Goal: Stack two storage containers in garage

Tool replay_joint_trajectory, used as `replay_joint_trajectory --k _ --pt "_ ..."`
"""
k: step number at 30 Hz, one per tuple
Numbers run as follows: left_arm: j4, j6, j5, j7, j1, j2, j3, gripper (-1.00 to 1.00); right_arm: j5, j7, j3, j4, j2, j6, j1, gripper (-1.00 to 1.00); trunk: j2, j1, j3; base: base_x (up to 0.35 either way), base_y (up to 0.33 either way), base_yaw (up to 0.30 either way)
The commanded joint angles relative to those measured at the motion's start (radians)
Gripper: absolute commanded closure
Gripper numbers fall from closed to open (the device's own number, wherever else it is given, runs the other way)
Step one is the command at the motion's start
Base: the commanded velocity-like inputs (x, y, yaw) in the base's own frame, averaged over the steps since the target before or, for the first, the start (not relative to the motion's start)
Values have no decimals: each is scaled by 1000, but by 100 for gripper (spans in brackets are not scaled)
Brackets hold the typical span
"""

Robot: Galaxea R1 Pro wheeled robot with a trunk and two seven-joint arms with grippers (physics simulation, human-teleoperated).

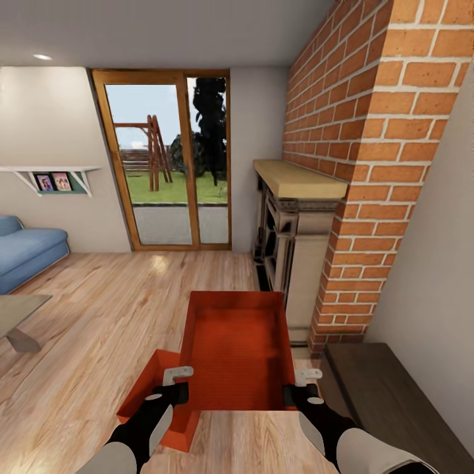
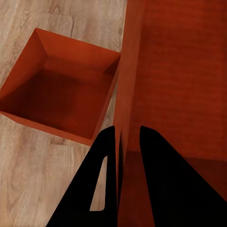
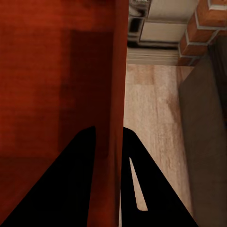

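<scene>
My left gripper point(image 1: 176, 385) and right gripper point(image 1: 304, 388) pinch opposite side walls of the raised storage container point(image 1: 237, 349), long axis forward; second container point(image 1: 155, 395) lies lower left.

Right: brick fireplace point(image 1: 368, 164) and dark bench point(image 1: 395, 401) stood close beside the held container point(image 1: 237, 349).
Left, near: second container point(image 1: 148, 388) lay underfoot.
Far left: wood floor point(image 1: 118, 296) was open.

One storage container point(image 1: 238, 349) sits above the other point(image 1: 150, 388) (lower left), fireplace point(image 1: 293, 230) to its right.
</scene>
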Motion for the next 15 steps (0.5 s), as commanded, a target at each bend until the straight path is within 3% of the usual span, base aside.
replay_joint_trajectory --k 1,15 --pt "-6 7 -20 19 -1 11 11 100 -15 -6 -7 5 -1 -5 -1 100 -2 1 -1 0 0 0" --pt "-6 7 -19 19 -1 9 11 100 -15 -6 -7 5 0 -5 -1 100 -2 1 22 0 0 0"
